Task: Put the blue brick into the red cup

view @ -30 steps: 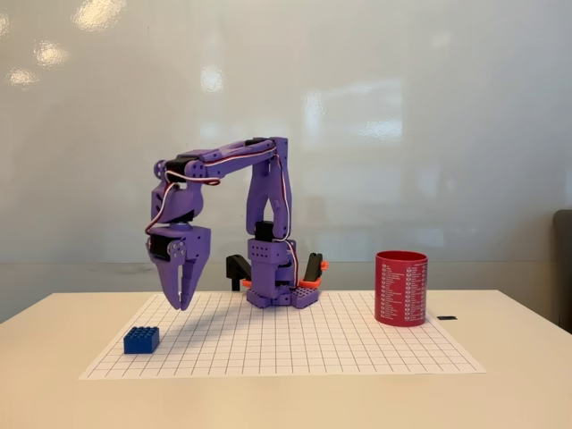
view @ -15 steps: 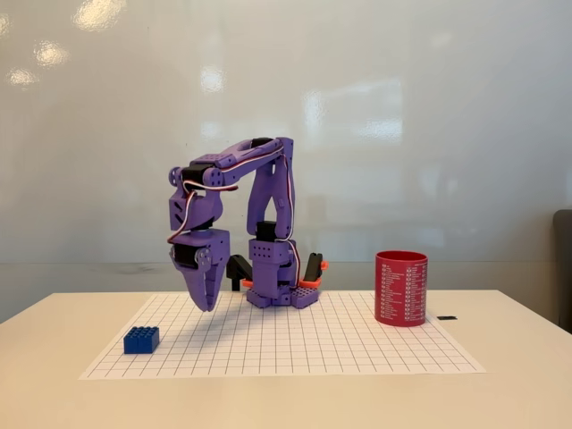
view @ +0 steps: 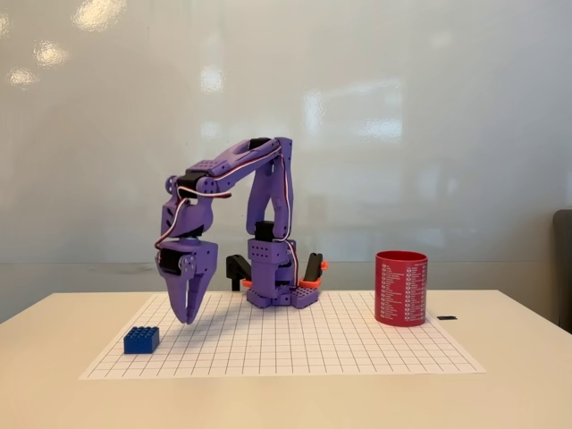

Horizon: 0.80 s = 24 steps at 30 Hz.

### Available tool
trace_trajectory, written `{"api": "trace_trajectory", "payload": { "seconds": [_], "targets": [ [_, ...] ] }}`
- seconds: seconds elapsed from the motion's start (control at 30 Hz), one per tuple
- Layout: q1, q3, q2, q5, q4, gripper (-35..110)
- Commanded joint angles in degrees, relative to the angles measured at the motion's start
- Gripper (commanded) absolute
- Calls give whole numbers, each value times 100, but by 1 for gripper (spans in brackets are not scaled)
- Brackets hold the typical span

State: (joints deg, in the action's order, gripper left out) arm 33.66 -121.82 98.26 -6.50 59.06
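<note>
Blue brick (view: 141,340) apart from shut, empty jaws

- The white print in columns on the red cup (view: 401,288) is too small to read, and the cup's inside is hidden behind its own wall from this low fixed view.
- The purple gripper (view: 186,315) points down with its tips together; the jaws are shut.
- The table (view: 518,375) is cut off at the left, right and bottom edges.
- A small dark thing (view: 447,317) just right of the cup is too small to identify.
- A dark shape (view: 563,268) at the right edge is cut off.
</note>
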Motion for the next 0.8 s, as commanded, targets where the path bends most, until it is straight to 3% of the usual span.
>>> {"api": "trace_trajectory", "payload": {
  "seconds": [0.0, 0.17, 0.2, 0.23, 0.3, 0.6, 0.77],
  "targets": [
    [167, -53, 220, -97, -141, -1],
    [176, 202, 246, 35, -35, 4],
    [176, 308, 246, 132, 149, 31],
    [185, 378, 255, 237, 264, 48],
    [229, 519, 281, 404, 536, 62],
    [457, 598, 149, 439, 237, 64],
    [738, 1116, -861, 466, -70, 64]
  ]
}}
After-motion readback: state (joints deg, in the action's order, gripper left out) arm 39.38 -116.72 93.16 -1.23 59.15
